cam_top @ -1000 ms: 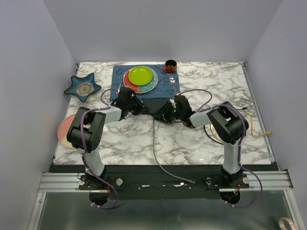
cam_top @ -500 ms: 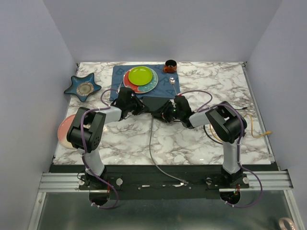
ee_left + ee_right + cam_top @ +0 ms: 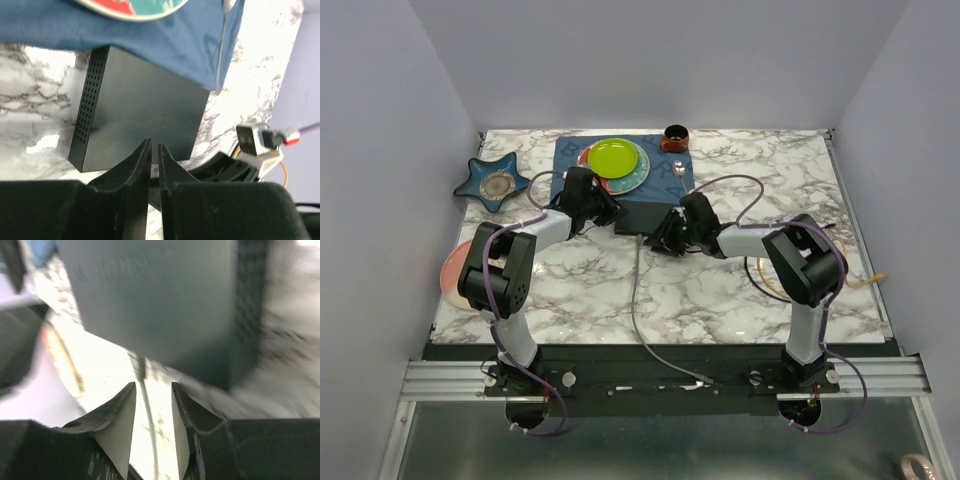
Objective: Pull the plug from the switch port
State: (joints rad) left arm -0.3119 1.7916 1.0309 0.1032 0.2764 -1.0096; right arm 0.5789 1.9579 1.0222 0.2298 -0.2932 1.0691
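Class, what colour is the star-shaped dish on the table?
The star-shaped dish is dark teal-blue with a pale round centre, seen best in the top external view.

Motion blur perhaps hides the plug at the switch.

1 switch, 3 cables, 1 mat, 1 cup.

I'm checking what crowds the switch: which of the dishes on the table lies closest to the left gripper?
The stacked plates topped by the lime-green one, on the blue mat, lie just beyond the left gripper. The star-shaped dish and the pink plate sit farther left.
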